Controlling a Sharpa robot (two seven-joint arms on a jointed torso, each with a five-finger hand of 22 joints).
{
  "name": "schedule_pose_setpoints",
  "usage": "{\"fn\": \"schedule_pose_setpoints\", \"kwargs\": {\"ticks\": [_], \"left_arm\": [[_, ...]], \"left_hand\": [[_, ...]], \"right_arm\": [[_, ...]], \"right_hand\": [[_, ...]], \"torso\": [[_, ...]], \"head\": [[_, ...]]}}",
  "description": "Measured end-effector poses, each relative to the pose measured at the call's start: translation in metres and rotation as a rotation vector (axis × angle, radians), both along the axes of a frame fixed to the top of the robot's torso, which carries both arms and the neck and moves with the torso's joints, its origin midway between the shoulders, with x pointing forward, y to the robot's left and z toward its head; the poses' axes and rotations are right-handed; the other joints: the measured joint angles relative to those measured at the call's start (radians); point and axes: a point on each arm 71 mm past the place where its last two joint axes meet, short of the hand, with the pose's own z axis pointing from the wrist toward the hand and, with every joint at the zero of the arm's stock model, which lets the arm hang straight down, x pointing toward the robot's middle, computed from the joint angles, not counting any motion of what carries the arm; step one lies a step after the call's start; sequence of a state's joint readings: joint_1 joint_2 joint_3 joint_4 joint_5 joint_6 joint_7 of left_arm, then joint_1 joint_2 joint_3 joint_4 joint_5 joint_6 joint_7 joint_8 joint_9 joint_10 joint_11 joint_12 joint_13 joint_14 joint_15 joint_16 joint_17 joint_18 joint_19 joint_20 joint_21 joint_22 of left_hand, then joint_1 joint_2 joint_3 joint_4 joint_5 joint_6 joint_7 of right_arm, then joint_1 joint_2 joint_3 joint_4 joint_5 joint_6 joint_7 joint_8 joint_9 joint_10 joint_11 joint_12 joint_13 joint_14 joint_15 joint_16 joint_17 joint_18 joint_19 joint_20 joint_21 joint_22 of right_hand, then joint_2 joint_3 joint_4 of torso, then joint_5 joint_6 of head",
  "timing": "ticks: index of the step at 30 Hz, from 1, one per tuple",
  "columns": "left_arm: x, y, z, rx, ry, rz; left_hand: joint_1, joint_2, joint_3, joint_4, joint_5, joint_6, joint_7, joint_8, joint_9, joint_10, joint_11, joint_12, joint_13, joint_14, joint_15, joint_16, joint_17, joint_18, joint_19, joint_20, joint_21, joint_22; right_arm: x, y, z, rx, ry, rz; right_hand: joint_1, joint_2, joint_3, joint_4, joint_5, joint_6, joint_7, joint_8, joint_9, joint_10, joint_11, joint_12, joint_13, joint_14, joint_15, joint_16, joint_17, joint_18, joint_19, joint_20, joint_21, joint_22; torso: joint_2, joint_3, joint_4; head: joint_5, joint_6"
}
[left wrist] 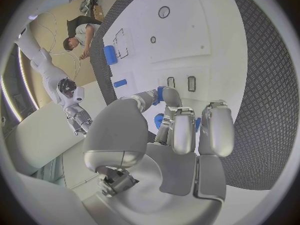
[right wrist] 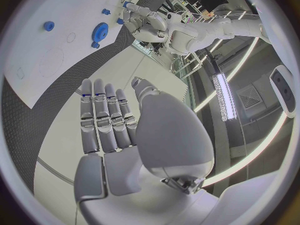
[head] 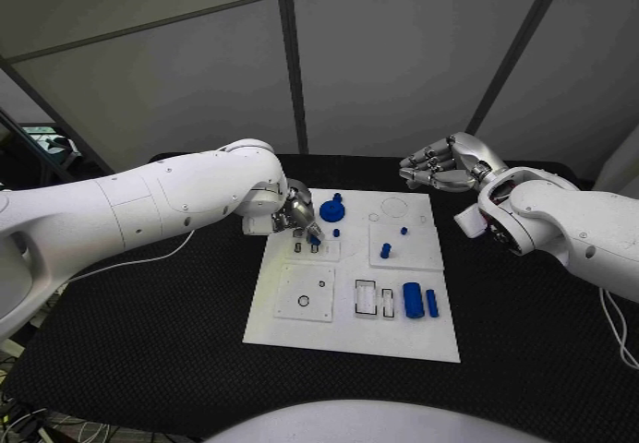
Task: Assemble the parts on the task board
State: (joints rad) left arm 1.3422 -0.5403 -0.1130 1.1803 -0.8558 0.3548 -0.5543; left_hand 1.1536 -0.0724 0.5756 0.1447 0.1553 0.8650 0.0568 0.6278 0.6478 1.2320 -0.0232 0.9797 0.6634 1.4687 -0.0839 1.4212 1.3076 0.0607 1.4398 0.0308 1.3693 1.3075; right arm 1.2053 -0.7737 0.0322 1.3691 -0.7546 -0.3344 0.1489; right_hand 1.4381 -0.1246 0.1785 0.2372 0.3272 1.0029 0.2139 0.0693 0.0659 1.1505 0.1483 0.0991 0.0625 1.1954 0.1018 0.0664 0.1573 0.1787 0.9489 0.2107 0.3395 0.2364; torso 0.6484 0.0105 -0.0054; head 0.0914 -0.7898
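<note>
The white task board (head: 349,323) lies in the middle of the black table. My left hand (head: 295,218) hovers over its far left corner, fingers curled around a small blue part (head: 314,239); blue shows between the fingers (left wrist: 159,120) in the left wrist view, just above two narrow slots (left wrist: 191,83). A blue gear (head: 331,210) sits right beside that hand. A blue peg (head: 385,250) stands mid-board, and two blue cylinders (head: 415,301) lie near the front right. My right hand (head: 446,163) hangs open beyond the far right corner, fingers straight (right wrist: 106,122).
A square plate with a small hole (head: 305,293) and a framed recess (head: 374,300) lie on the board's front half. A white cable (head: 147,258) trails over the mat at the left. Black mat surrounds the board.
</note>
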Motion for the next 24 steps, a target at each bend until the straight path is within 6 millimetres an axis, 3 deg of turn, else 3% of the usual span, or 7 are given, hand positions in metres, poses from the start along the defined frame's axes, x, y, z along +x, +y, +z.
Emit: {"fn": "schedule_pose_setpoints", "kwargs": {"ticks": [24], "left_arm": [[-0.0021,-0.0032,-0.0065,0.06,-0.001,-0.041]], "left_hand": [[-0.02,-0.009,0.015,-0.015,0.003,0.003,0.003,0.008,0.002,0.0,0.0,0.007,0.002,0.0,0.0,0.0,0.0,0.0,0.0,0.0,0.0,0.0]], "right_arm": [[0.0001,0.0006,-0.0003,-0.001,0.003,0.002]], "right_hand": [[0.0,0.0,-0.006,0.0,0.0,0.0,0.0,0.0,0.0,0.0,0.0,0.0,0.0,0.0,0.0,0.0,-0.002,0.0,0.004,0.004,-0.006,-0.002]], "torso": [[0.002,-0.0007,0.0003]], "head": [[0.001,-0.004]]}}
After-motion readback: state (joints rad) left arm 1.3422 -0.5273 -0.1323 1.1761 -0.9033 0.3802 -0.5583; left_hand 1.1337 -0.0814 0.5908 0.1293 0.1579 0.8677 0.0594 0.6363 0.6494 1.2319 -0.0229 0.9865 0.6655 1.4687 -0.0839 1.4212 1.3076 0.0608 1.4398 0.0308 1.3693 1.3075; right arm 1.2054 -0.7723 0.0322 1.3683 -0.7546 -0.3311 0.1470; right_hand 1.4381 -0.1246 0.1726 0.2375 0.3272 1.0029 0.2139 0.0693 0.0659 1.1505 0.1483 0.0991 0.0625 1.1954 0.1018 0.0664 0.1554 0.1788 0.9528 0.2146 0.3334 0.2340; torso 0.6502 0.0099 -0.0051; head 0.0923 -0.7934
